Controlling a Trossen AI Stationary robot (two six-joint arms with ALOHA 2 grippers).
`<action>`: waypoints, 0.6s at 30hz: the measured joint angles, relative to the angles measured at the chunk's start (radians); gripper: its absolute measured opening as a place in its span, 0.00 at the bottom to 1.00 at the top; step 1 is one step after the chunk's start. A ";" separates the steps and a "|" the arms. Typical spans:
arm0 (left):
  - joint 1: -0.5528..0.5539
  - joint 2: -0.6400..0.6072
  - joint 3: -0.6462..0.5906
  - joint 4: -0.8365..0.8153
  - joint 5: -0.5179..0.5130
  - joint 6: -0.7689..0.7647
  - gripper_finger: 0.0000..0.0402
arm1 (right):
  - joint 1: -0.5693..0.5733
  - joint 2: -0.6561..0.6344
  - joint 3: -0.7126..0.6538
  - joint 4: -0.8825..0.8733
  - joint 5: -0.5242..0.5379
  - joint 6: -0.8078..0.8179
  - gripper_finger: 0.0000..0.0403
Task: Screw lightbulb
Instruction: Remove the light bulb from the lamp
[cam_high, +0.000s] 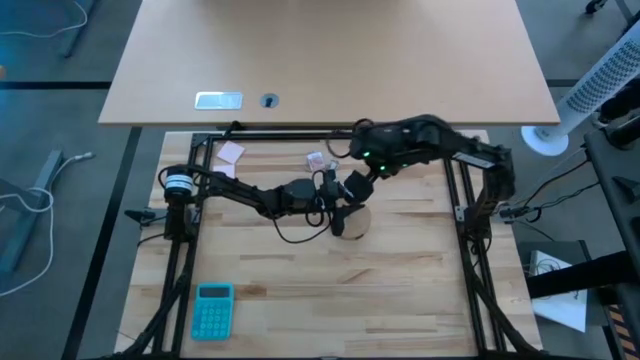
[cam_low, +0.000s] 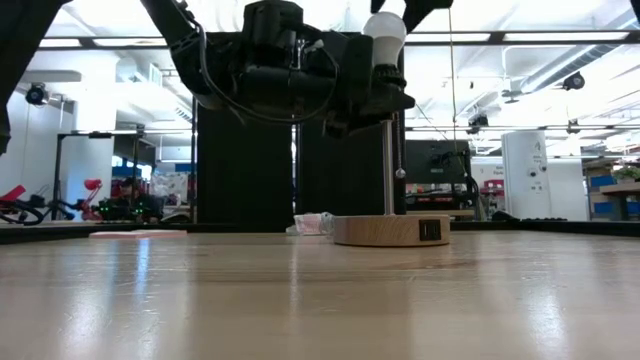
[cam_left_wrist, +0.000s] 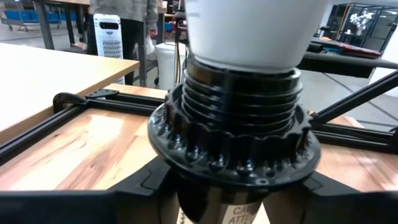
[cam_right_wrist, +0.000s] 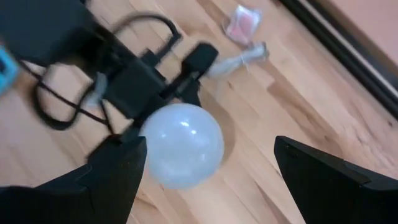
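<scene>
Two grippers at lamp near table centre: you see lightbulb (cam_low: 385, 36) seated in socket (cam_left_wrist: 235, 134); left gripper (cam_high: 327, 194) around socket, grip unclear; right gripper (cam_right_wrist: 205, 165) wide, empty; tightening left.

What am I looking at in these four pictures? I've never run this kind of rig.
It is a table robot with two dark arms, each ending in a two-finger gripper. One picture looks straight down on the table, one looks level across it, and the other two come from cameras on the wrists.

On the table stand a round wooden disc with a stem, a blue calculator and a crumpled pink wrapper. The lightbulb sits on top of the black socket on that stem.

The left gripper is at the socket, just under the bulb. The right gripper is above the bulb, open, one finger on either side, holding nothing.
</scene>
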 joint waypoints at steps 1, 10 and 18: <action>0.000 0.000 0.000 -0.001 0.000 0.002 0.37 | 0.000 0.003 -0.007 0.002 -0.002 0.002 0.86; 0.000 0.000 0.000 -0.012 -0.001 0.003 0.36 | -0.002 0.013 -0.010 -0.001 -0.017 0.014 0.86; 0.000 -0.002 0.000 -0.018 -0.002 0.001 0.36 | -0.004 0.005 0.004 -0.009 -0.081 -0.006 0.87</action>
